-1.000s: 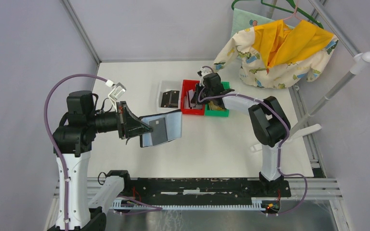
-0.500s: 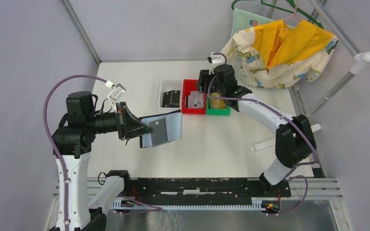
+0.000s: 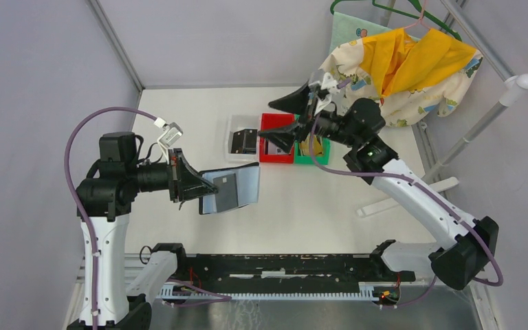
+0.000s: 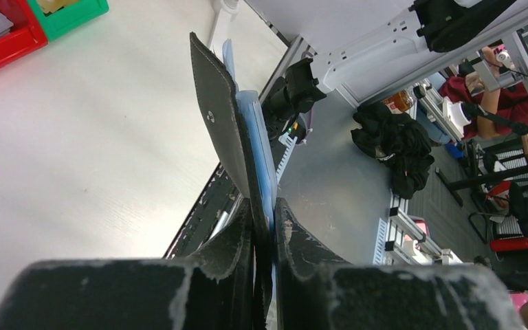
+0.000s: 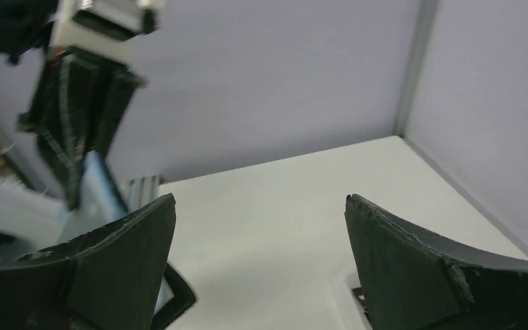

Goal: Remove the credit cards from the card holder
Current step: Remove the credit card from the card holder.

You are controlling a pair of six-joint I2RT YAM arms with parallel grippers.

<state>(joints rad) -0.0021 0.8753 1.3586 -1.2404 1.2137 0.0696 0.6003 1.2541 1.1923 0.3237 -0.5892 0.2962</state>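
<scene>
**One Card Left as Robot Empties Holder**

The left claw [image 3: 203, 190] is clamped on the near-left edge of the holder [image 3: 249, 180], holding it spread open above the table [image 3: 302, 206] at left-centre, its pale blue-grey inside turned upward. One dark card [image 3: 225, 189] sits in the pocket. At the back centre, the right claw [image 3: 286, 121] hangs with its jaws spread wide and nothing between them, above a row of three bins: white [image 3: 229, 126], red [image 3: 269, 159] and green [image 3: 313, 162]. Each bin appears to hold something flat, though what exactly is too small to tell.

The step in hand looks to be the reach back for that last card. It would go best with the right claw coming in edge-on to the card's exposed side and pinching the plastic alone, not the pocket lip or the far cover. The pull should then run straight along the slot. The left claw needs to keep its pinch firm, since the holder is gripped only by one edge and a sideways tug could twist it loose.
</scene>
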